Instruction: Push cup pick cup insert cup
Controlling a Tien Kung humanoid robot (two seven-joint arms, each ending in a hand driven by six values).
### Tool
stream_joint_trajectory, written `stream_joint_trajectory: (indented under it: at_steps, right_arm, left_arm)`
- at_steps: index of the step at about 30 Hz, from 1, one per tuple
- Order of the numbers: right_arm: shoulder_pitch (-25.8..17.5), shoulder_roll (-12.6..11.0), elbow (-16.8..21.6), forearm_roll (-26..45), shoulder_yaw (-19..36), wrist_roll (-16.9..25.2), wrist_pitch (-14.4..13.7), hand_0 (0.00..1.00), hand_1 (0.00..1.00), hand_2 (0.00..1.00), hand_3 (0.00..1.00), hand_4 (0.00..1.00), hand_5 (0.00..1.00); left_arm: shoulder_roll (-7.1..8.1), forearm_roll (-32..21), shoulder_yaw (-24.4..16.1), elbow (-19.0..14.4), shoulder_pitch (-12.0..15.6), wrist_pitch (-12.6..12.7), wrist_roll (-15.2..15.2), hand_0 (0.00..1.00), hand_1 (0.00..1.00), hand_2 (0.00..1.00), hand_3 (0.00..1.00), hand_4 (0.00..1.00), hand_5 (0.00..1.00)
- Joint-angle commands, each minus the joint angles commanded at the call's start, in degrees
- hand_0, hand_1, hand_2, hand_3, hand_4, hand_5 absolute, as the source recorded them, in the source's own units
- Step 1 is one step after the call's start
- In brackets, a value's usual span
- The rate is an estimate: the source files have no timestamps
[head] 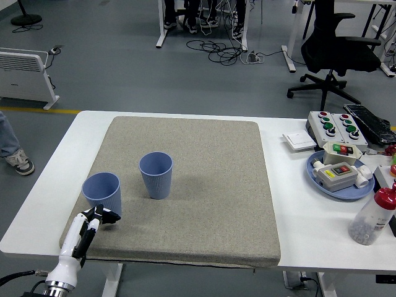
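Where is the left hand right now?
In the head view, the left hand is low on the left, at the base of the nearer blue cup on the grey mat.

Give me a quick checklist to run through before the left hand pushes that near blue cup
1. Left hand at the near cup: ok, its fingertips sit at the cup's base on the near side; actual contact cannot tell.
2. Near cup upright and empty: ok.
3. Far cup upright, mouth open for insertion: ok.
4. Gap between the two cups: ok, they stand apart on the grey mat, nothing between them.
5. Right hand clear of the path: ok, it is out of view.
6. Clutter clear: ok, the blue plate and the bottle sit far right, off the mat.
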Motion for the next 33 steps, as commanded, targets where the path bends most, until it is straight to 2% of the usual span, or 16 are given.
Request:
stream_joint_trajectory:
  at_steps: [21,33]
  right_arm:
    - [-0.5,0.1,0.0,0.6,-0.7,-0.1,0.0,0.725,0.663,0.676,0.593,0.108,0.54]
    - [-0.5,0.2,0.0,1.2,-1.3,-0.1,0.0,0.725,0.663,0.676,0.594,0.107,0.545]
  left_arm:
    - [-0.62,0.2,-0.4,6.5,-6.4,-0.7,1.3,0.543,0.552,0.514,0.48,0.533,0.998]
    - [-1.57,0.5,-0.8,11.8,-12.1,-1.3,1.6,0.545,0.552,0.515,0.482,0.534,0.998]
